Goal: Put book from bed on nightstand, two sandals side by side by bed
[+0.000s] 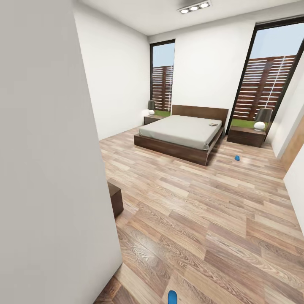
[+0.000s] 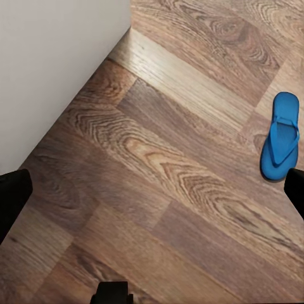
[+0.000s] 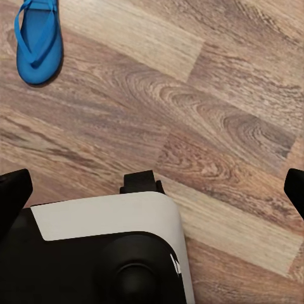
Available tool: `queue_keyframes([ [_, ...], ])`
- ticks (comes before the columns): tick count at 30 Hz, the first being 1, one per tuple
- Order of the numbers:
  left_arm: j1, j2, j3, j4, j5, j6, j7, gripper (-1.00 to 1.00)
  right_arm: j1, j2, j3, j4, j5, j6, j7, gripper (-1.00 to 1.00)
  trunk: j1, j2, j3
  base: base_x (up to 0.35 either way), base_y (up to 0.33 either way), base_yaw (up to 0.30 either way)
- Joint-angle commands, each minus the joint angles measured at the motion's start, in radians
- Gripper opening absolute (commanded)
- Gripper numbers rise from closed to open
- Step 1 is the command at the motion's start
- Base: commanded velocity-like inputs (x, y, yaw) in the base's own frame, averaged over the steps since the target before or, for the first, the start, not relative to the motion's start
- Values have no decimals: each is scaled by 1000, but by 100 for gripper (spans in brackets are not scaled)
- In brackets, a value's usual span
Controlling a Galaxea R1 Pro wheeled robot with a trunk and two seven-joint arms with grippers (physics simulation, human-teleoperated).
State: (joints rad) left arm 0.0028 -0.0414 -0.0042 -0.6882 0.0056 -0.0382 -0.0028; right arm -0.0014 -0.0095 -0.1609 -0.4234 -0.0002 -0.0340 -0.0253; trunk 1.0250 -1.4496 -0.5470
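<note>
The book (image 1: pixel 213 124) lies flat on the grey bed (image 1: pixel 181 131) near the headboard. One blue sandal (image 1: pixel 237 158) lies beside the bed's foot; another blue sandal (image 1: pixel 172 297) lies far from it.

A white wall corner (image 1: pixel 50 169) stands close on the left; two table lamps (image 1: pixel 151 106) flank the far windows (image 1: pixel 163 76).

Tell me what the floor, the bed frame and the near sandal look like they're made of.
Floor: glossy wood planks, visible grain. Bed frame: dark brown wood, probably veneer. Near sandal: matte blue, likely foam or rubber, thin strap.
</note>
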Motion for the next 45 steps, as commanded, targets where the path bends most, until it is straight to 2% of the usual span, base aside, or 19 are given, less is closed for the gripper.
queue_keyframes([
  [1, 0, 0, 0, -1, 1, -2, 0, 100, 0, 0, -2, 0, 0, -3, -1, 100, 0, 0, -1, 0, 0, 0],
  [18, 0, -1, -2, -4, 1, -4, -3, 100, 0, 0, -2, 0, 0, -3, -1, 100, 0, 0, -1, 0, 0, 0],
  [21, 0, -7, -3, -9, 1, -5, -28, 100, 0, 0, -2, 0, 0, -3, -1, 100, 0, 0, -1, 0, 0, 0],
  [23, -2, -21, -3, -38, 0, -2, -122, 100, 0, 0, -3, 0, -1, -3, -1, 100, 0, 0, -1, 0, 0, 0],
  [27, -3, -26, -3, -75, 0, 0, -179, 100, 0, 0, -2, 0, -1, -3, -1, 100, 0, 0, -1, 0, 0, 0],
  [29, -4, -38, -3, -124, 0, 2, -204, 100, 0, 0, -3, 0, -1, -3, -1, 100, 0, 0, -1, 0, 0, 0],
  [33, -8, -64, -3, -204, 1, 4, -218, 100, 0, 0, -3, 0, -1, -3, -1, 100, 0, 0, -1, 0, 0, 0],
  [45, -10, -88, -5, -331, 8, 9, -231, 100, 0, 0, -2, 0, 1, -4, -1, 100, 0, 0, -1, 0, 0, 0],
])
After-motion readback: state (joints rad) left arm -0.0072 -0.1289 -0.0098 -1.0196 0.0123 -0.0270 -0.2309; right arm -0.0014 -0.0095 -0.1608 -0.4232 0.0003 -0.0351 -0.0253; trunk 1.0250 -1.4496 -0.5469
